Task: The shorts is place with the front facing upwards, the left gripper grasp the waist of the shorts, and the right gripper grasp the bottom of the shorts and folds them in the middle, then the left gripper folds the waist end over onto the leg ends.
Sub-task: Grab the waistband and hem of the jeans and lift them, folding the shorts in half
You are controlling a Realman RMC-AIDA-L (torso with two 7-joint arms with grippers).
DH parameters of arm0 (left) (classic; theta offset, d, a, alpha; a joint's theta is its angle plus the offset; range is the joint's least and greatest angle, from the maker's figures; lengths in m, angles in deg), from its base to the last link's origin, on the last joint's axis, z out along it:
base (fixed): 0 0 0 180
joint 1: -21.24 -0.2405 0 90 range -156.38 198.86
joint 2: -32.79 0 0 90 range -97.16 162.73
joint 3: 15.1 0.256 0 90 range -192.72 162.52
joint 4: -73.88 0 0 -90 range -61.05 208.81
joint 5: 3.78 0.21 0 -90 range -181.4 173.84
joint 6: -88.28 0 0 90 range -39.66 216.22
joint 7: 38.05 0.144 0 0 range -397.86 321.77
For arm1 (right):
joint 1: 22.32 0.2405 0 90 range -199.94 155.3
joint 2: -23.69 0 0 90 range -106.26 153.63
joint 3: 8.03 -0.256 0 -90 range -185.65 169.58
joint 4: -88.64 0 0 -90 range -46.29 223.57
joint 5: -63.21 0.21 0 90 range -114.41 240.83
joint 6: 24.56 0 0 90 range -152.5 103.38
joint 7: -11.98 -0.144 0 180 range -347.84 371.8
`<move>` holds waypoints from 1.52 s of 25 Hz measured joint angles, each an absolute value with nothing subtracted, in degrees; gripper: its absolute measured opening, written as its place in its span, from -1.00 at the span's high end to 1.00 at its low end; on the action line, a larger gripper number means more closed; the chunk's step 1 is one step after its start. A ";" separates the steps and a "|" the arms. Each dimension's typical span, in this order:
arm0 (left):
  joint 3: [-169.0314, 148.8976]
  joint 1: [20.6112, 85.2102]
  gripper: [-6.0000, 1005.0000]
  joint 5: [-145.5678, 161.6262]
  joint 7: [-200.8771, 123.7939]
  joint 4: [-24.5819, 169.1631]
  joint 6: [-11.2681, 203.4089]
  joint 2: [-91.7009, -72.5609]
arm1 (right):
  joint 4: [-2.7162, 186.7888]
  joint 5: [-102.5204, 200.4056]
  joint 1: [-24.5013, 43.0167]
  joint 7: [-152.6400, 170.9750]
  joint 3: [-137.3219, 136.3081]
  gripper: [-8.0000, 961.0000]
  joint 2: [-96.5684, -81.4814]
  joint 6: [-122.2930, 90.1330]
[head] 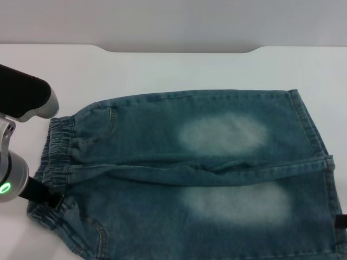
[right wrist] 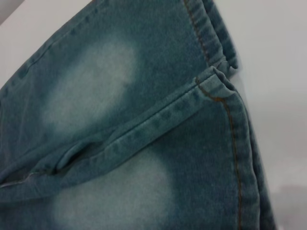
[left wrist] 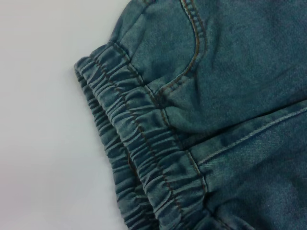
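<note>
White table (head: pixel 162 70), bare beyond the waistband and along the far side.

Blue-green denim shorts (head: pixel 217 173) spread flat on that table, covering most of the near half. Long axis running side to side across the robot: gathered waist of the shorts (head: pixel 57 146) pointing to the robot's left, bottom of the shorts (head: pixel 314 141) at the opposite end from the waistband, to the robot's right. Two pale faded patches (head: pixel 222 132) about midway from the waistband to the hems, one on each leg, with a raised ridge of cloth (head: pixel 217 168) between them along the centre line.

Likely handling: soft and limp, heavier than thin cloth, not fragile, not slippery. Bound to sag and drape once lifted, so best taken at its thick edges. Ruched elastic band the firmest hold at the waist end; doubled, stitched hem the firmest hold at the leg ends.

Left gripper (head: pixel 46 192), black, on a silver arm with a green light, right at the near corner of the waistband and seemingly touching it. Clenched or released: cannot tell.

Curved pocket seam (left wrist: pixel 192 52) just inside the waistband in the left wrist view.

Right gripper (head: pixel 342 221), only a black sliver at the far end from the waistband, beside the near hem. Clenched or released: cannot tell.
</note>
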State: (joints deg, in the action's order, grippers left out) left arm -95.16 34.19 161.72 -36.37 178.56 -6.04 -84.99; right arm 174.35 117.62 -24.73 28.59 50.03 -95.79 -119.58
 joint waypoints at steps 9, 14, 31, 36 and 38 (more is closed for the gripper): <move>-95.17 34.27 0.90 161.72 -36.28 178.53 -6.03 -84.99 | 171.81 117.76 -24.08 29.06 51.47 -0.35 -95.74 -118.53; -95.17 34.26 0.90 161.72 -36.24 178.47 -6.03 -84.99 | 170.96 117.77 -23.82 29.22 51.55 -0.35 -95.66 -118.34; -95.52 34.28 0.90 161.61 -35.61 178.38 -6.00 -85.08 | 169.07 120.84 -22.75 33.60 49.73 0.43 -95.25 -119.60; -95.66 34.20 0.90 161.61 -35.59 178.42 -5.56 -85.07 | 170.76 122.62 -22.60 33.71 48.92 0.88 -95.08 -119.84; -95.84 34.10 0.90 161.61 -35.59 178.61 -5.36 -85.05 | 171.86 122.64 -22.56 33.92 48.77 0.90 -95.09 -119.88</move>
State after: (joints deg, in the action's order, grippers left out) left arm -95.84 34.10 161.61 -35.59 178.61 -5.36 -85.05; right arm 171.86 122.64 -22.56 33.92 48.77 -95.09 -119.88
